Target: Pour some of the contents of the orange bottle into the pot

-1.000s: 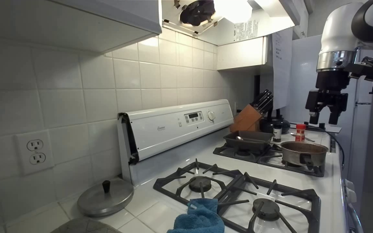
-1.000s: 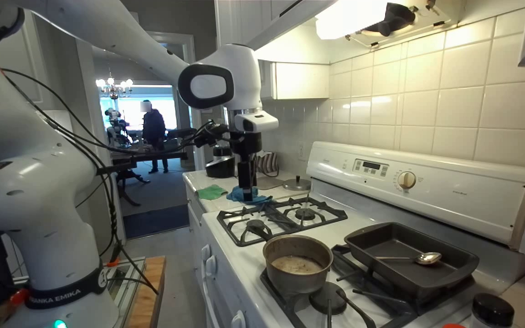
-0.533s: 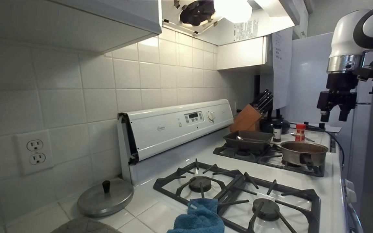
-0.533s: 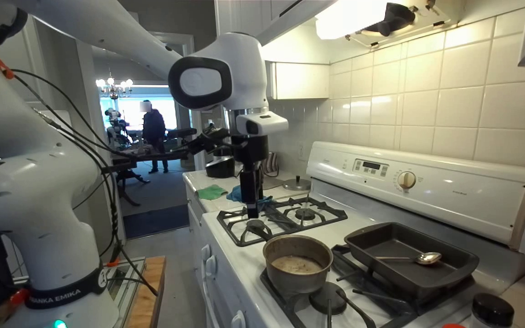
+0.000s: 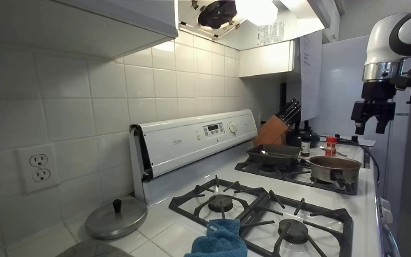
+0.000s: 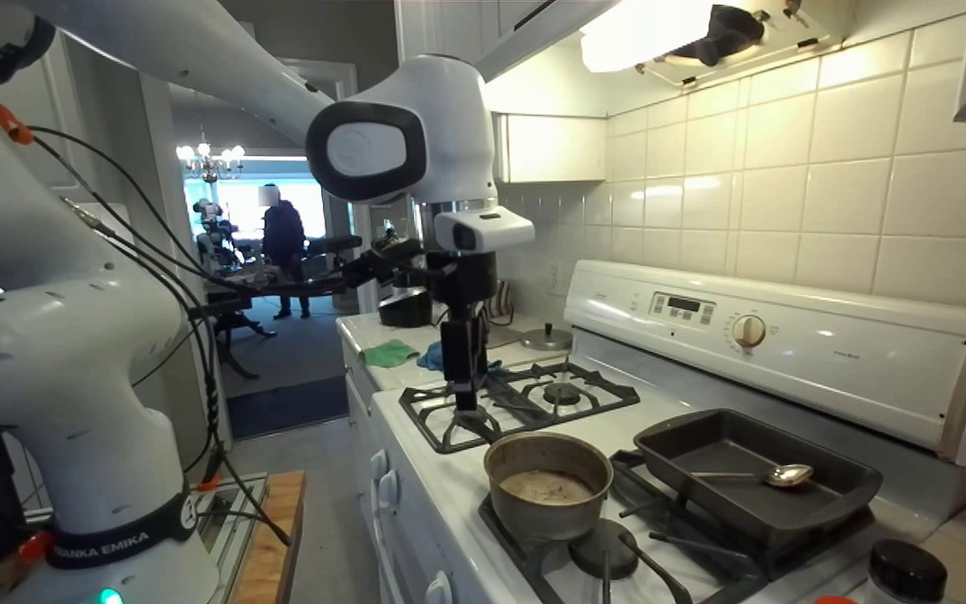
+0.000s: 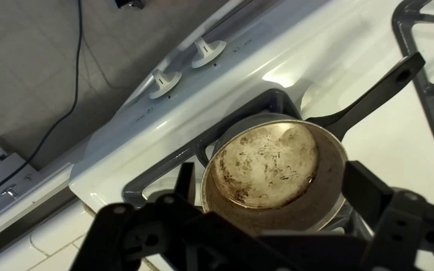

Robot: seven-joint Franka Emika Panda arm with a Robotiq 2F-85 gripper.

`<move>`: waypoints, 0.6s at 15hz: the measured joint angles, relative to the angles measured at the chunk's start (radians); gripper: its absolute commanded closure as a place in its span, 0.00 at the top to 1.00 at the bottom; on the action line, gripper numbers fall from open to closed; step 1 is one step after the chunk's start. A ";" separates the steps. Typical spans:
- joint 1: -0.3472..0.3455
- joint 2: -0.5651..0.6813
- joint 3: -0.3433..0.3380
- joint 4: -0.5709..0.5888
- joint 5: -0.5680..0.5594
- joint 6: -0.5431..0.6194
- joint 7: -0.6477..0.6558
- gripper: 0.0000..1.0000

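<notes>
Bottle [image 5: 330, 147] in orange-red is seen upright and unheld, right of centre in an exterior view, beyond the pot [image 5: 321, 172]. Inside it, mid-right of the wrist view, a stained bottom is shown, and no poured contents can be made out. The pincer [image 5: 370, 128], far right in an exterior view, is spread apart, nothing gripped. Grasping, carrying and tipping are judged to be left.

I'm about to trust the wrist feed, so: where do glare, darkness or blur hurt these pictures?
Wrist view: glare whites out a patch of the stove near the pot, whose stained inside reads without obvious blur; the hand is near-black. Both exterior views: the hood lamp is blown out. An exterior view: the orange bottle stands out but is too small to read.
</notes>
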 measured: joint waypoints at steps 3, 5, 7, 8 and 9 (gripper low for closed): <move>-0.034 0.044 -0.025 0.018 -0.001 0.005 0.003 1.00; -0.063 0.091 -0.060 0.044 -0.001 0.011 -0.004 1.00; -0.085 0.143 -0.094 0.079 -0.001 0.031 -0.012 1.00; -0.092 0.170 -0.109 0.099 -0.002 0.042 -0.019 1.00; -0.098 0.195 -0.120 0.120 -0.007 0.056 -0.024 1.00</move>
